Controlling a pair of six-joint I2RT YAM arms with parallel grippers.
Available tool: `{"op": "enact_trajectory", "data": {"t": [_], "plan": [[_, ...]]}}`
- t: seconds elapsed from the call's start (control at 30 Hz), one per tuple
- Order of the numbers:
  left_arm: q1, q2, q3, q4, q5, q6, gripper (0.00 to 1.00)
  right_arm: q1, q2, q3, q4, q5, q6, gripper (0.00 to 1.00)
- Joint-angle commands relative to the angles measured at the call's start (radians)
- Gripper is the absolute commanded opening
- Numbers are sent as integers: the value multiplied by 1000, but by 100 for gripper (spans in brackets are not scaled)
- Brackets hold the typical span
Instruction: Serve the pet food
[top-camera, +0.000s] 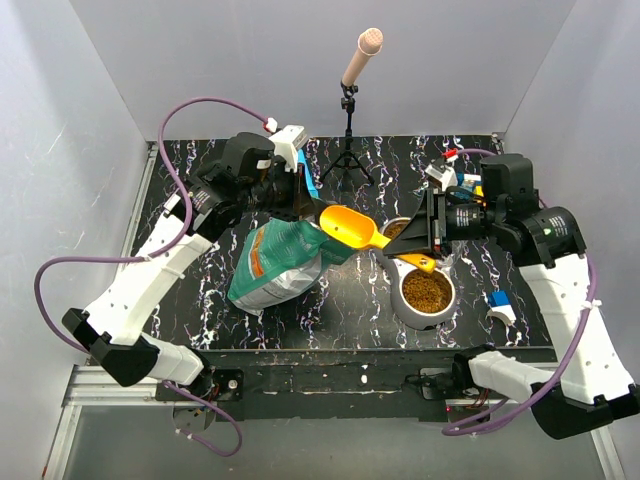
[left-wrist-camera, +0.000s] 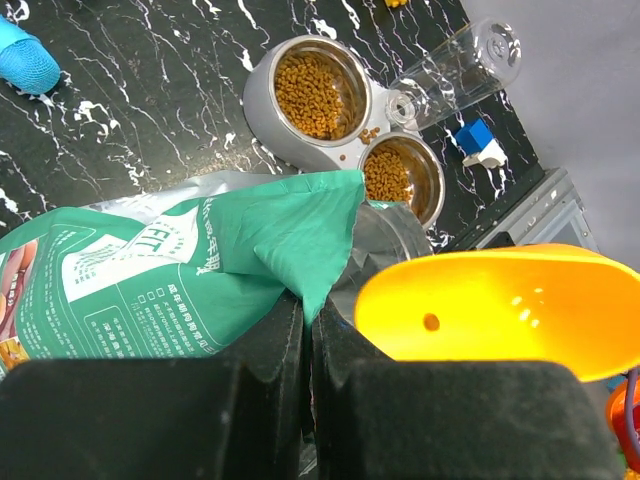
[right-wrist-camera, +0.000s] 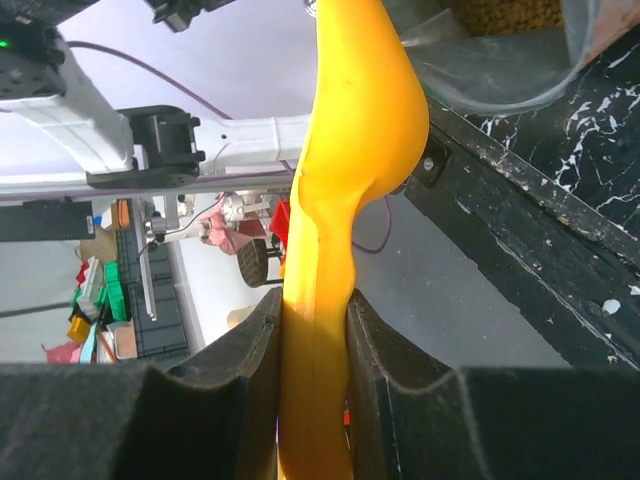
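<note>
so, in top view ur left gripper (left-wrist-camera: 308, 335), upper left of center, is pinching the top edge of the green food bag (top-camera: 275, 265), which lies mid-frame. ur right gripper (top-camera: 430, 235) is clamped on the handle of the yellow scoop (top-camera: 350, 228), its head just beside the bag's end. double bowl (left-wrist-camera: 258, 105) w/ kibble sits lower right.
</note>
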Motion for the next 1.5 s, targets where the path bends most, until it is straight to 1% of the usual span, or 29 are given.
{"op": "enact_trajectory", "data": {"t": [0.0, 0.13, 0.2, 0.37, 0.43, 0.5, 0.6, 0.73, 0.8, 0.87, 0.93, 1.03, 1.1, 1.17, 1.2, 1.23, 1.27, 1.3, 1.33, 1.37, 1.4, 1.47], "plan": [[1, -52, 55, 125, 86, 4, 0, 38, 26, 6, 4, 73, -1, 1], [1, -68, 35, 178, 191, -6, 0, 103, 134, 104, -71, 133, -26, 1], [1, -66, 30, 198, 221, -19, 0, 127, 203, 168, -116, 156, -38, 1], [3, -57, 41, 227, 245, -31, 0, 216, 436, 447, -366, 369, -112, 1], [3, -58, 43, 233, 247, -34, 0, 262, 537, 561, -420, 440, -123, 1], [1, -61, 41, 234, 250, -37, 0, 304, 600, 620, -455, 498, -121, 1], [3, -65, 38, 234, 252, -39, 0, 338, 655, 626, -495, 604, -153, 1], [3, -63, 38, 221, 258, -48, 0, 339, 671, 559, -521, 757, -242, 1], [1, -57, 40, 200, 259, -49, 0, 345, 668, 493, -468, 754, -275, 1], [1, -52, 35, 189, 253, -54, 0, 362, 680, 428, -388, 730, -267, 1], [1, -43, 36, 184, 245, -60, 0, 429, 735, 399, -311, 713, -250, 1], [1, -25, 49, 172, 230, -75, 0, 537, 867, 436, -250, 685, -247, 1], [3, -9, 61, 160, 222, -83, 0, 587, 960, 491, -202, 577, -265, 1], [1, -2, 69, 152, 222, -85, 0, 618, 979, 512, -91, 401, -304, 1], [1, 1, 72, 148, 222, -85, 0, 620, 952, 485, 6, 300, -307, 1], [3, 1, 76, 143, 219, -82, 0, 615, 920, 433, 133, 189, -289, 1], [1, -2, 81, 137, 215, -79, 0, 605, 875, 367, 260, 111, -240, 1], [3, -3, 82, 131, 209, -74, 0, 588, 837, 300, 437, 13, -176, 1], [3, -9, 87, 123, 193, -68, 0, 566, 791, 211, 618, -76, -67, 1], [1, -15, 90, 115, 180, -62, 0, 549, 748, 124, 869, -135, 78, 1], [1, -23, 92, 112, 161, -54, 0, 526, 720, 26, 1162, -184, 233, 1], [3, -44, 98, 99, 118, -34, 0, 482, 705, -79, 1550, -236, 575, 1]]}}
